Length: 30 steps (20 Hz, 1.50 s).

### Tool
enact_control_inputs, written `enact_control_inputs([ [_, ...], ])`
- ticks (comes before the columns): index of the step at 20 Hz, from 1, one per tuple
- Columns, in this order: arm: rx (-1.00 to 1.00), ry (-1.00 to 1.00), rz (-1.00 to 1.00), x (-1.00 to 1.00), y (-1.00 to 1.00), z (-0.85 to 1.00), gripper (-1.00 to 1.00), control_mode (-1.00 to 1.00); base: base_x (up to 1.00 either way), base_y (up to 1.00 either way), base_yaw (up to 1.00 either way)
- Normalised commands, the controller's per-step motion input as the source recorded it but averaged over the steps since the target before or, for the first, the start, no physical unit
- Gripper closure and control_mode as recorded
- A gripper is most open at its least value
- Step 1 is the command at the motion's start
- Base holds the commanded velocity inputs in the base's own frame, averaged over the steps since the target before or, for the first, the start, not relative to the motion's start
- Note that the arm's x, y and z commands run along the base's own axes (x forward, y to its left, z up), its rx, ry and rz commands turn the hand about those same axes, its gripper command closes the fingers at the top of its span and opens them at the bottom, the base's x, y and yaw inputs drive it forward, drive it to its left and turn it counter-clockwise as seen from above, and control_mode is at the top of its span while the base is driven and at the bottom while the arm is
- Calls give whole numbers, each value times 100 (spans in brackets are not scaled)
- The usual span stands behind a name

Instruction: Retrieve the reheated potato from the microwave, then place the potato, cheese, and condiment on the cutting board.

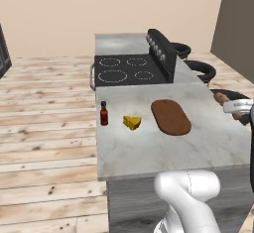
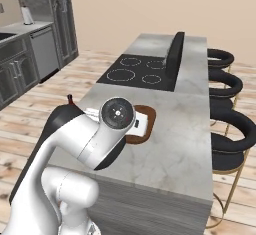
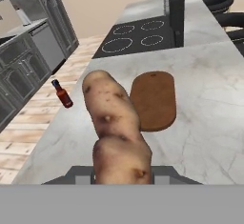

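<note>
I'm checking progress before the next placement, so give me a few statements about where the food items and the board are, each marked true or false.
1. The gripper holds the potato. True.
2. The cheese lies on the cutting board. False: it sits on the counter between the condiment and the board.
3. The cutting board has nothing on it. True.
4. The condiment bottle has tipped over. False: it stands upright.
5. The board lies on the stovetop. False: it lies on the counter, nearer the robot than the stovetop.
</note>
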Motion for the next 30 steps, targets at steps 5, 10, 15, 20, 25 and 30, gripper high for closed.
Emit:
enact_control_inputs([
  [5,0,0,0,0,0,0,100,100,37,0,0],
  [10,0,0,0,0,0,0,100,100,5,0,0],
  [15,0,0,0,0,0,0,100,100,0,0,0],
  [20,0,0,0,0,0,0,100,100,0,0,0],
  [25,0,0,0,0,0,0,100,100,0,0,0],
  [30,0,0,0,0,0,0,100,100,0,0,0],
])
